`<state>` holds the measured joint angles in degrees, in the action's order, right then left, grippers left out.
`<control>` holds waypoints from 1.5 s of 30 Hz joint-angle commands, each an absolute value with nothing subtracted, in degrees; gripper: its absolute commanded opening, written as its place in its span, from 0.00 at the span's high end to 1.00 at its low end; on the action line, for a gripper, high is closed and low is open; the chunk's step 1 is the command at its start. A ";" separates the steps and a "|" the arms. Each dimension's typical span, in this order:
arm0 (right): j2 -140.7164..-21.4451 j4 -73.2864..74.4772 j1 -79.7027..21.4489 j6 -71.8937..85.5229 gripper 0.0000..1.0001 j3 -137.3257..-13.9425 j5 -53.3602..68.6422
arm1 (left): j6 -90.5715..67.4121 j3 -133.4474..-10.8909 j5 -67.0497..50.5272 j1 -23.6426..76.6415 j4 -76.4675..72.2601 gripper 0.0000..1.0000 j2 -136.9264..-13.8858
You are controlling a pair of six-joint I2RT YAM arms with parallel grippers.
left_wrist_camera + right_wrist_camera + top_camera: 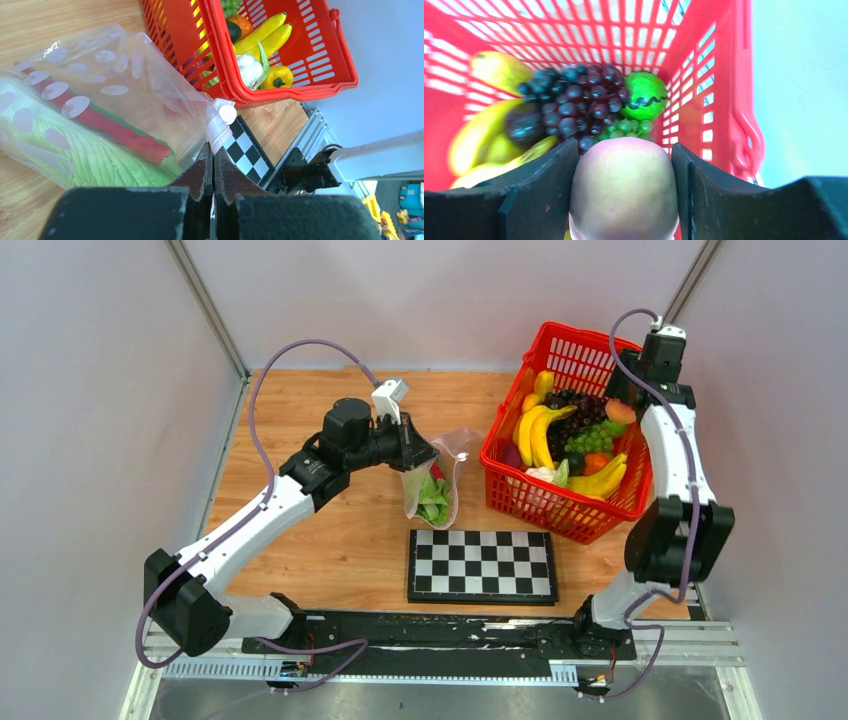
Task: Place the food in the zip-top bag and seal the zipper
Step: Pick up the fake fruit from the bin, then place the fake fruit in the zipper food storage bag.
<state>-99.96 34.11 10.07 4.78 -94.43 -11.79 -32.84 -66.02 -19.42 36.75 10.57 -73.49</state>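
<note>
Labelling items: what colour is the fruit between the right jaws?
The fruit is pale peach-pink; right wrist view shows it best.

A red mesh basket [560, 512] stands near the chessboard [481, 566] on a wooden table [330, 540].

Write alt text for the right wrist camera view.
The right gripper holds a round peach-coloured fruit between its two dark fingers, above a red mesh basket. Below it lie dark purple grapes, a green fruit, small green grapes and blurred yellow bananas.
</note>
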 commanded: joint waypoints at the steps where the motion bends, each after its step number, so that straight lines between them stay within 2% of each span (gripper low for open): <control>1: -89.06 25.78 9.76 8.00 0.61 -88.33 -2.36 | -32.57 -66.88 -20.49 36.80 7.85 1.00 -73.11; 5: -82.18 23.26 9.76 12.74 0.62 -82.38 9.66 | -32.61 -67.07 -20.83 36.77 7.85 1.00 -73.53; 10: -73.31 9.91 9.28 23.09 0.64 -71.22 34.95 | -32.63 -67.19 -20.47 36.75 7.65 1.00 -74.18; 14: -68.58 5.46 3.89 25.15 0.65 -65.71 42.66 | -32.83 -67.78 -20.92 36.80 7.52 1.00 -75.09; 21: -62.64 1.92 -15.38 18.07 0.66 -58.95 40.99 | -33.93 -67.89 -21.28 36.82 6.41 1.00 -76.00; 26: -62.35 -1.00 -25.24 14.36 0.66 -54.72 38.36 | -34.81 -67.90 -21.45 36.78 5.73 1.00 -75.96; 38: -66.24 -6.34 -37.98 9.92 0.69 -51.68 25.23 | -38.43 -68.91 -22.76 36.80 4.04 1.00 -74.61; 45: -66.22 -12.38 -41.88 6.01 0.71 -49.36 5.90 | -43.68 -69.87 -22.09 36.77 2.10 1.00 -72.21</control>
